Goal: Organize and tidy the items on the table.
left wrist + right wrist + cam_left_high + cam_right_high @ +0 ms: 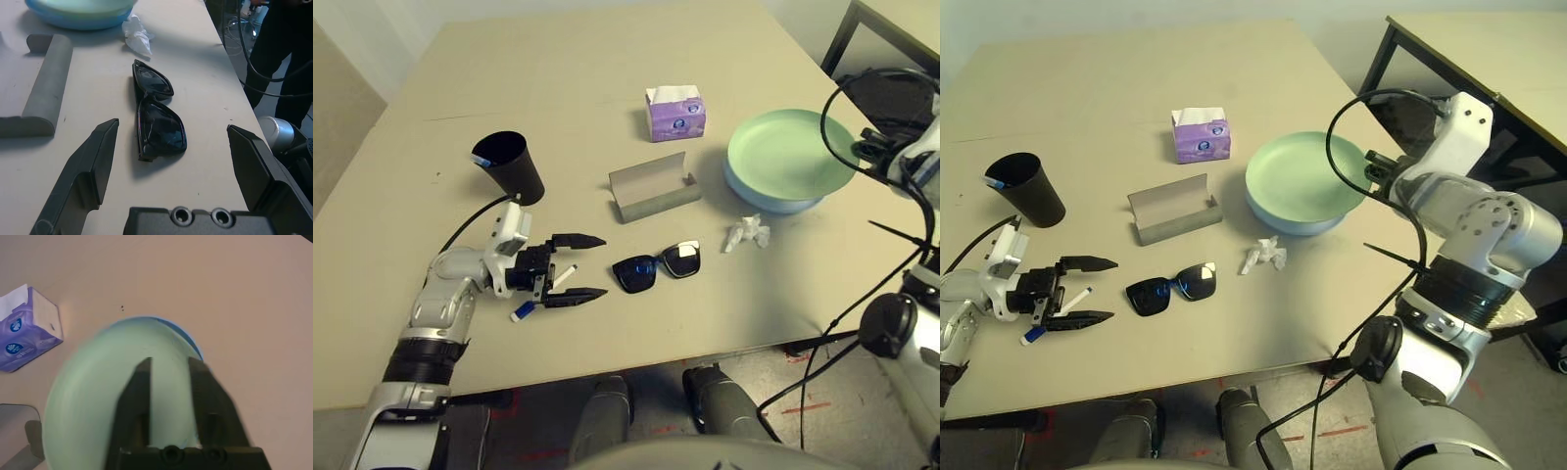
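Evenly, softly lit from overhead; short shadows beneath the sunglasses and glasses case. Motion-smeared green plate behind the right gripper, its fingers soft-edged. Elsewhere sharp, without glare.

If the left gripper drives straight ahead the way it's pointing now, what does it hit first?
The black sunglasses. They lie on the table directly ahead of the open left gripper, in line with the gap between its fingers, with bare tabletop before them. Whether the fingers would pass above the frame is hard to judge.
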